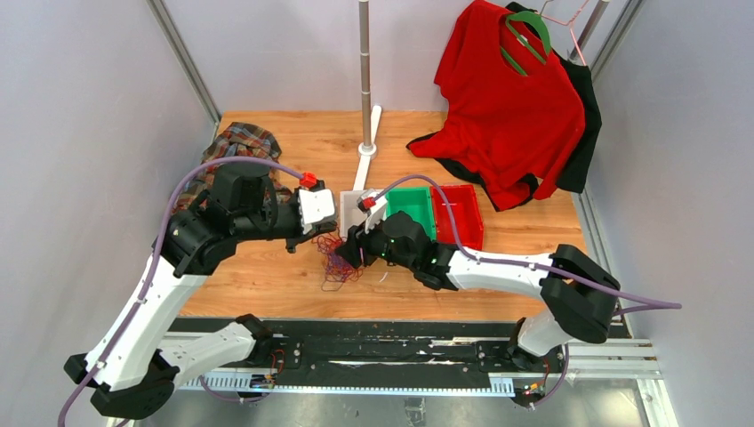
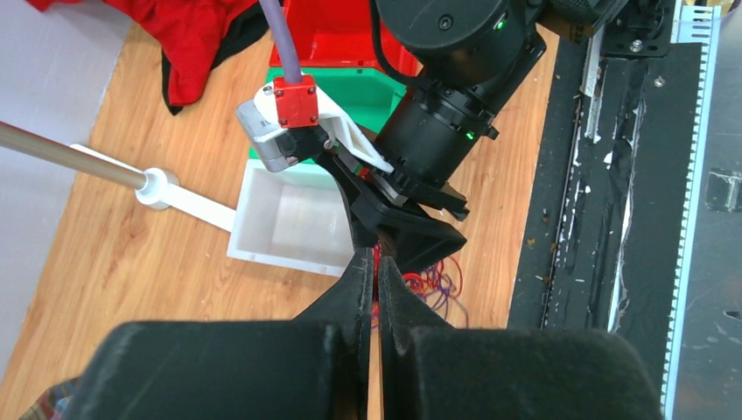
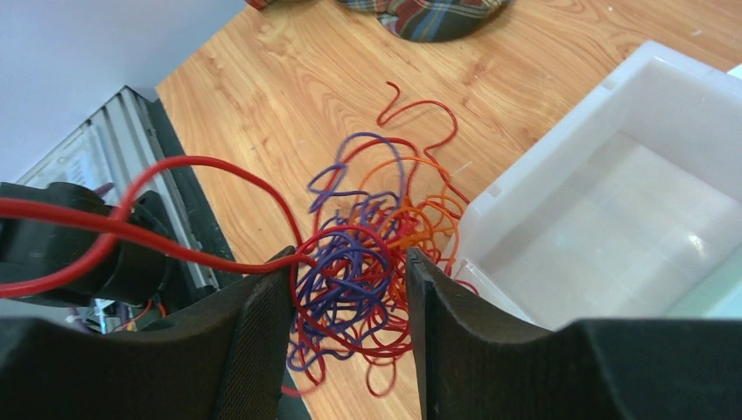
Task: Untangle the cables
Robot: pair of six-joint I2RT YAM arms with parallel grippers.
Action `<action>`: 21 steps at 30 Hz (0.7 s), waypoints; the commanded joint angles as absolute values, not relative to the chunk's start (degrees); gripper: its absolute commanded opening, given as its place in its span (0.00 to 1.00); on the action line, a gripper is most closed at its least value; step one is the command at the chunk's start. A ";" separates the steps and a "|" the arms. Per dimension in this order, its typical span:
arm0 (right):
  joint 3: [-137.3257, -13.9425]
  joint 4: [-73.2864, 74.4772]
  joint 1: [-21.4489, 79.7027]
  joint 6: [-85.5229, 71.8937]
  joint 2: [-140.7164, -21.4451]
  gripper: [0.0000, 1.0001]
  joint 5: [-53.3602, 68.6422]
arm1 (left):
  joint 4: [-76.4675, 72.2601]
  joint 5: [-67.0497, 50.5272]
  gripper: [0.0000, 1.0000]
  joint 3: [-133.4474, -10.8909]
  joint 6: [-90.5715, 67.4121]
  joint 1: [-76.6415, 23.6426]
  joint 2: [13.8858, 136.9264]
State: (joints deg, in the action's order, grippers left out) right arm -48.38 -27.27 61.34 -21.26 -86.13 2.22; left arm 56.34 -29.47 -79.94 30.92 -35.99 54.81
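The cables (image 1: 336,260) are a tangle of thin red, orange and purple loops on the wooden table, just in front of a white bin. My left gripper (image 1: 323,234) is at the tangle's upper left. In the left wrist view the left gripper (image 2: 377,259) is shut on a red cable strand at its fingertips. In the right wrist view that red strand (image 3: 201,166) runs in slack loops from the tangle (image 3: 367,254) off to the left. My right gripper (image 3: 348,267) is open, with one finger on each side of the tangle. It is lower than the left gripper.
The white bin (image 1: 348,203) stands behind the tangle, with a green bin (image 1: 411,206) and a red bin (image 1: 458,213) to its right. A plaid cloth (image 1: 240,142) lies at the back left. A pole stand (image 1: 365,80) and a hung red shirt (image 1: 507,98) are at the back.
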 commanded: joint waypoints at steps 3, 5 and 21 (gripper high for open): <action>-48.90 -30.12 61.87 -21.73 -86.75 0.42 -2.80 | 57.57 -31.63 0.00 -82.50 30.32 -36.30 54.23; -47.88 -30.19 61.87 -21.85 -86.95 0.38 -3.37 | 58.03 -31.73 0.00 -83.18 30.32 -36.30 54.31; -42.06 -31.00 62.63 -26.56 -93.45 0.29 -1.52 | 58.01 -18.41 0.00 -110.33 34.16 -36.30 60.28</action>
